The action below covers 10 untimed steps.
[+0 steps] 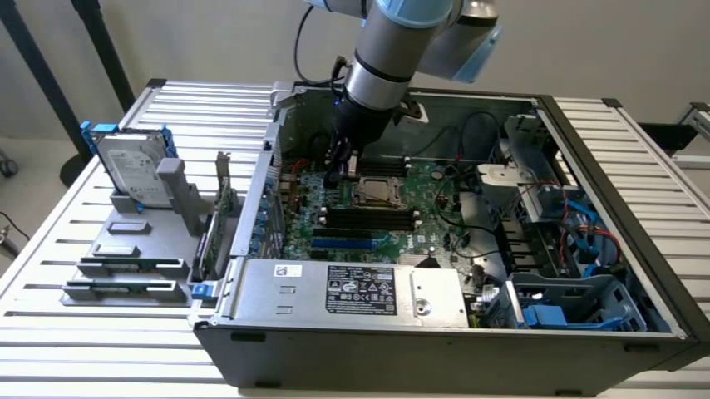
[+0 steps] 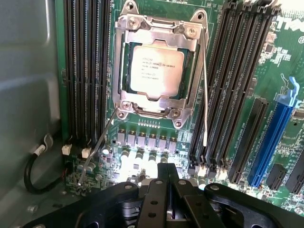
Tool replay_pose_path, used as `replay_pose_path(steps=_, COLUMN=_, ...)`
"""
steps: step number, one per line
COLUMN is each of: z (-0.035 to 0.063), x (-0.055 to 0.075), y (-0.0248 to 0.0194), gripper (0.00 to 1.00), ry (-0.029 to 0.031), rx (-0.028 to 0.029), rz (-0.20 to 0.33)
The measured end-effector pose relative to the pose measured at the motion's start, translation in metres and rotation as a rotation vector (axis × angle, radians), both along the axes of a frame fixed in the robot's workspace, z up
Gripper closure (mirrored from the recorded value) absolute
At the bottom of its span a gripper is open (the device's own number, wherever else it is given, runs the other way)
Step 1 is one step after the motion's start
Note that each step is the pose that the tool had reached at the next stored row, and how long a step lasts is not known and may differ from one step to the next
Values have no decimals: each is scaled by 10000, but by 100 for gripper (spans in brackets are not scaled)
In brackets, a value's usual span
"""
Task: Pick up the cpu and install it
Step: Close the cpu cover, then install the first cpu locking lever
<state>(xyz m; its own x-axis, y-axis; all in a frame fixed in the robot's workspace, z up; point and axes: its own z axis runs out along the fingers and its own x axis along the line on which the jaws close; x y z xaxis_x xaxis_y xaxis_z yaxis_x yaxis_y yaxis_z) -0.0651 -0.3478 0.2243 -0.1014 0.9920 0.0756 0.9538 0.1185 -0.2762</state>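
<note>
Wrist view: gripper [image 2: 166, 170] clenched and empty, with the cpu [image 2: 159, 70] ahead of it in its socket; placement looks done, though the retention levers [image 2: 204, 85] seem unlatched.

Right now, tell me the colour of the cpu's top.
The cpu is silver-grey, clearest in the wrist view.
</note>
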Motion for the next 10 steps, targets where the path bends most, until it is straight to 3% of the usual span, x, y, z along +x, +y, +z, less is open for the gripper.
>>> replay_pose_path(steps=10, z=0, x=0, y=0, gripper=89, ry=-1, rx=1, rz=-35)
